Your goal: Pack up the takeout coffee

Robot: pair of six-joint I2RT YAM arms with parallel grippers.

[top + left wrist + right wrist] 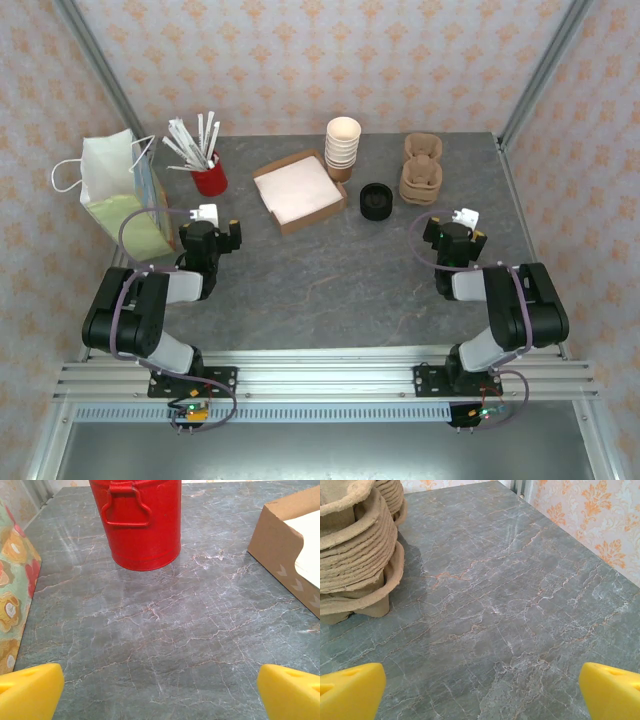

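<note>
The takeout coffee is out of view. A stack of lidless cream cups (pixel 342 148) stands at the back centre, with loose black lids (pixel 376 200) to its right. My left gripper (pixel 208 222) (pixel 160 692) rests low over the table at the near left. It is open, with bare table between its yellow fingertips (pixel 30 690). My right gripper (pixel 458 228) (pixel 480 692) rests at the near right. It is also open, and its yellow fingertips (pixel 610 690) stand far apart with nothing between them.
A white paper bag (pixel 115 190) (pixel 12 605) with a floral side stands at the left. A red tin (pixel 210 178) (pixel 142 525) holds white sticks. A brown box (pixel 298 190) (pixel 287 555) of white napkins sits centre-back. Stacked pulp cup carriers (pixel 421 168) (pixel 355 555) stand back right.
</note>
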